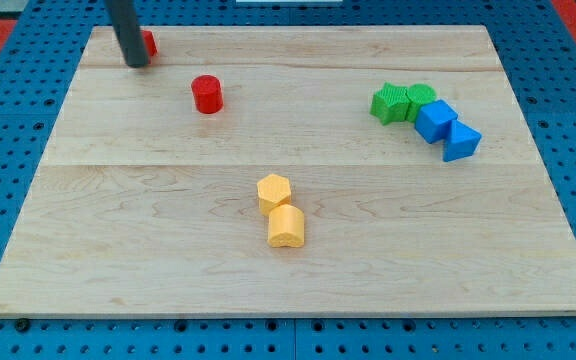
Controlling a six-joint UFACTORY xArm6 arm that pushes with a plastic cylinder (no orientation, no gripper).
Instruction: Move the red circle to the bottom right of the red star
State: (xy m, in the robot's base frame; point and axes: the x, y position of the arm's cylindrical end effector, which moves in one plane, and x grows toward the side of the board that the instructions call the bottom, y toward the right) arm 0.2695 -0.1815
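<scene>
The red circle (207, 94) is a short red cylinder in the upper left part of the wooden board. The red star (148, 43) lies near the board's top left edge and is mostly hidden behind my rod, so only its right side shows. My tip (136, 64) rests on the board just in front of the red star, touching or nearly touching it. The tip is up and to the left of the red circle, with a clear gap between them.
Two green blocks (401, 102), a blue cube (435, 121) and a blue triangle-like block (460, 142) cluster at the right. A yellow hexagon (274, 190) and a yellow heart-like block (286, 227) sit at the centre bottom. The wooden board (118, 230) lies on a blue pegboard.
</scene>
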